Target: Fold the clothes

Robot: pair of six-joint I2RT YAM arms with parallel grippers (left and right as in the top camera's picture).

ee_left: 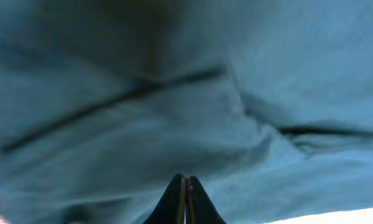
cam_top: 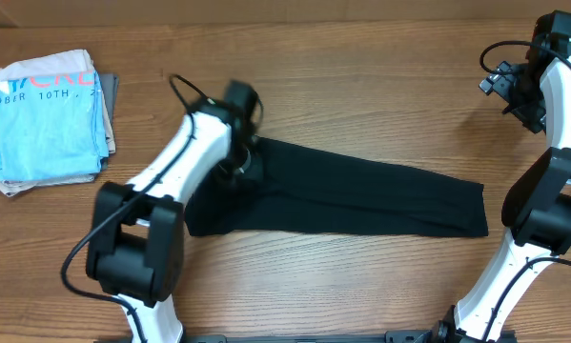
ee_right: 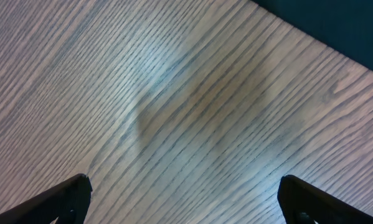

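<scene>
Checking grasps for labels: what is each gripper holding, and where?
Right gripper is open over bare table, holding nothing. Left gripper is shut at the upper left end of the shirt; a pinch of cloth cannot be confirmed.

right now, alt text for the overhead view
A black garment lies as a long strip across a wooden table, with the left tool down on its left end. The right arm stands clear at the right edge; a light-blue T-shirt sits top left.
</scene>
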